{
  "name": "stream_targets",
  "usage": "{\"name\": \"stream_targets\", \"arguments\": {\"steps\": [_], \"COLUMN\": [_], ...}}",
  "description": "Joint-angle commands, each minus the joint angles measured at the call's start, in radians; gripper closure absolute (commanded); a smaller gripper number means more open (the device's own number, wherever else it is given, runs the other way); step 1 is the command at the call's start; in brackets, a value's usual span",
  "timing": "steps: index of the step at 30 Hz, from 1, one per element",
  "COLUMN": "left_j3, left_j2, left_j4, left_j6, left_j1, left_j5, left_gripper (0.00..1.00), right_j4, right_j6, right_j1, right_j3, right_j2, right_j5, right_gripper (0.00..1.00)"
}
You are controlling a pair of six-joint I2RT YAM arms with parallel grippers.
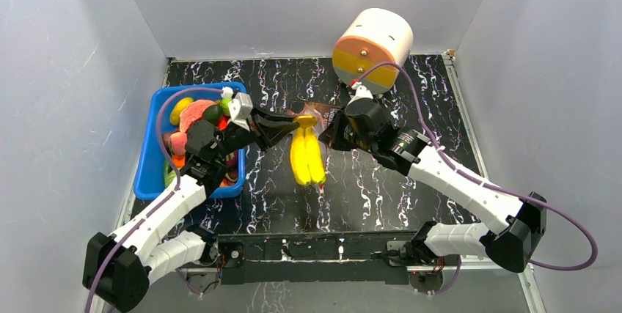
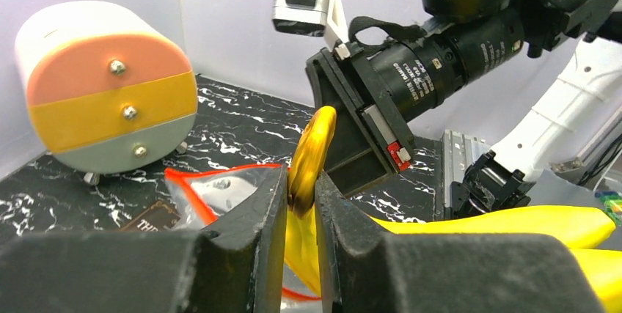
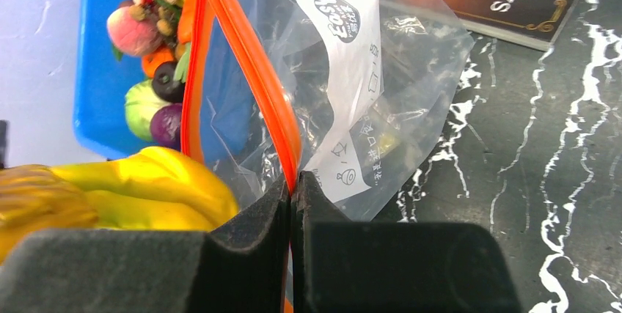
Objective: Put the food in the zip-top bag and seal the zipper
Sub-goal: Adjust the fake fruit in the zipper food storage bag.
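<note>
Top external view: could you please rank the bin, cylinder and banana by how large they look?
1. bin, largest.
2. cylinder, clearly smaller, though it stands taller and so may be nearer the camera.
3. banana, smallest.

Enclosed on three sides by plain, pale grey walls (image 1: 293, 5), smooth all over. Floored with a glossy black worktop (image 1: 367, 188) veined in white like marble, edged at the right by a thin metal rail (image 1: 460, 100). Lit softly and evenly, with only faint shadows.
</note>
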Motion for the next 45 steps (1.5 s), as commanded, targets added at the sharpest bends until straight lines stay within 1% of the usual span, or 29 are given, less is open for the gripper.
{"name": "stream_targets", "arguments": {"steps": [1, 10, 13, 16, 21, 27, 31, 38, 42, 45], "left_j3": [-0.016, -0.033, -0.057, -0.080, -0.076, -0.108, -0.107, -0.078, -0.057, -0.032], "left_j2": [0.019, 0.064, 0.061, 0.046, 0.025, 0.015, 0.016, -0.007, -0.033, -0.030], "left_j4": [0.201, 0.344, 0.354, 0.308, 0.173, 0.165, 0.124, -0.069, -0.191, -0.249], "left_j6": [0.080, 0.045, 0.070, 0.123, 0.221, 0.243, 0.261, 0.387, 0.520, 0.566], "left_j1": [-0.047, -0.064, -0.065, -0.066, -0.067, -0.070, -0.074, -0.080, -0.080, -0.084], "left_j5": [-0.021, -0.063, -0.075, -0.114, -0.166, -0.222, -0.255, -0.341, -0.354, -0.363], "left_gripper": [1.00, 1.00, 1.00, 1.00, 1.00, 1.00, 1.00, 1.00, 1.00, 1.00], "right_j4": [0.102, 0.146, 0.158, 0.159, 0.166, 0.212, 0.238, 0.251, 0.239, 0.238], "right_j6": [-0.012, -0.008, -0.001, 0.000, 0.007, 0.029, 0.044, 0.043, 0.035, 0.033], "right_j1": [-0.003, -0.003, -0.003, -0.003, -0.004, -0.003, -0.003, -0.003, -0.003, -0.003], "right_j3": [0.034, -0.015, -0.024, -0.028, -0.035, -0.055, -0.066, -0.073, -0.063, -0.060], "right_j2": [-0.018, -0.066, -0.087, -0.107, -0.126, -0.135, -0.124, -0.144, -0.137, -0.127], "right_j5": [-0.106, -0.224, -0.241, -0.252, -0.263, -0.267, -0.292, -0.271, -0.262, -0.263], "right_gripper": [1.00, 1.00, 1.00, 1.00, 1.00, 1.00, 1.00, 1.00, 1.00, 1.00]}}
